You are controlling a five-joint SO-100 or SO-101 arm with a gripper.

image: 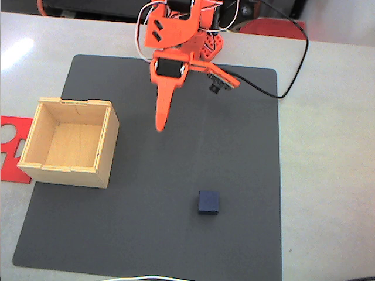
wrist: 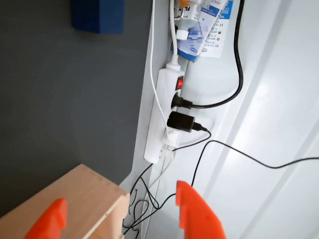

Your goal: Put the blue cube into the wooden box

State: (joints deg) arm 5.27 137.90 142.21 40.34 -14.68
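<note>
In the fixed view, a dark grey mat [image: 176, 170] was seen spread over a pale tabletop [image: 328, 175]. The orange arm [image: 179, 35] was mounted at the far edge and reached out over the mat, with its claw [image: 160, 126] pointing towards the near side, over bare mat. In this view the claw was seen as a single tapering point, so it could not be told here whether the fingers were spread. Nothing was held in it. The wooden box [image: 70, 142] was placed on the left part of the mat, open at the top and empty. A flat red sheet [image: 13, 146] was partly tucked under the box's left side, on the tabletop. The blue cube [image: 208, 202] was lying on the mat, nearer than the claw and to its right, well apart from both the claw and the box. A black cable [image: 296, 70] was looped from the arm's base across the far right corner of the mat.

In the wrist view, the two orange fingertips of the claw [wrist: 124, 211] were seen at the bottom edge, clearly spread, with nothing between them. A corner of the box [wrist: 84, 196] was visible just behind the left fingertip. The cube [wrist: 98, 15] was seen at the top edge on the mat. A white power strip [wrist: 164, 117] with plugs and cables was lying on the tabletop beside the mat's edge.
</note>
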